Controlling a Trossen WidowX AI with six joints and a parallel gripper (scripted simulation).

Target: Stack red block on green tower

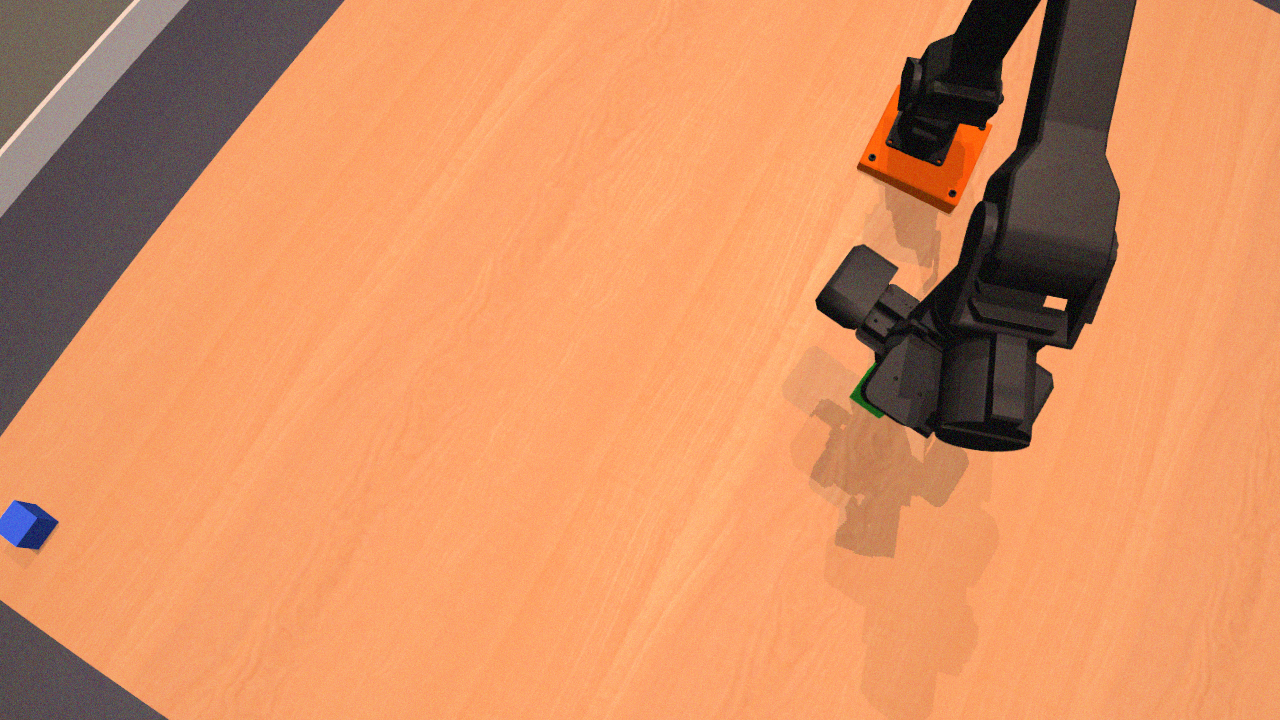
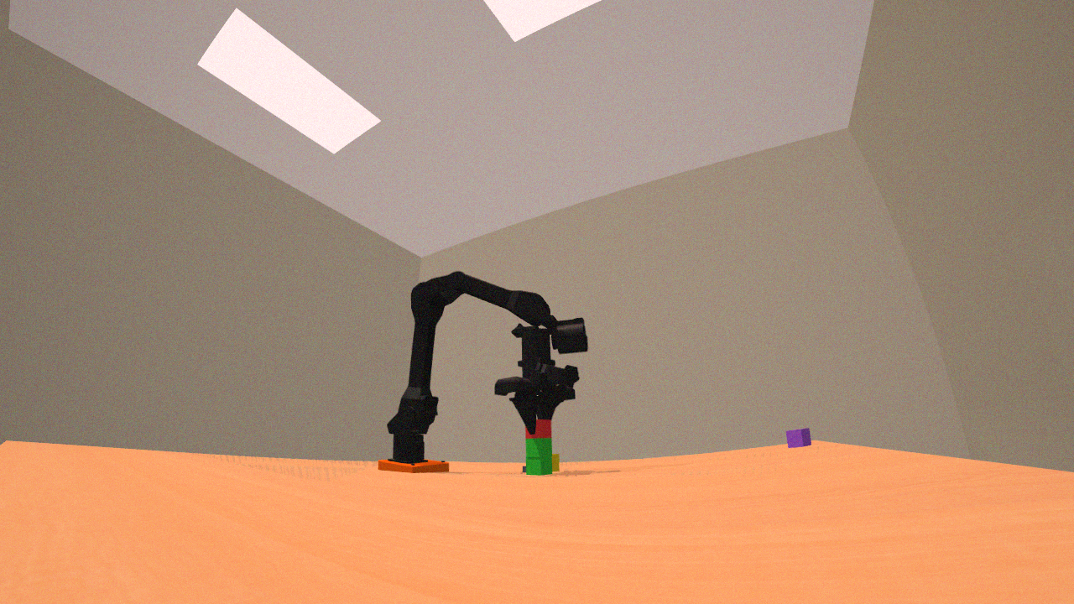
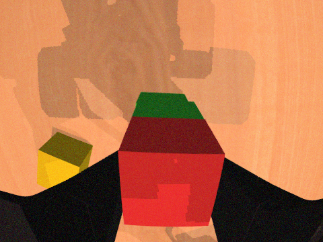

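The red block (image 2: 544, 429) (image 3: 171, 175) is between the fingers of my gripper (image 2: 540, 426) (image 3: 167, 158), which is shut on it. The green tower (image 2: 538, 456) (image 3: 168, 105) (image 1: 866, 399) stands upright directly below the red block. In the exterior view the red block's underside meets the tower's top with no gap in sight, and the two line up closely. In the top view the arm hides the red block and most of the tower. In the wrist view the red block hides the tower's top.
A yellow block (image 3: 60, 171) (image 2: 555, 461) stands close to the tower, to the left in the wrist view. A small dark piece (image 2: 523, 469) shows behind the tower's foot. A blue block (image 1: 26, 524) and a purple block (image 2: 797, 438) lie far off. The orange base plate (image 1: 904, 183) (image 2: 431, 466) holds the arm.
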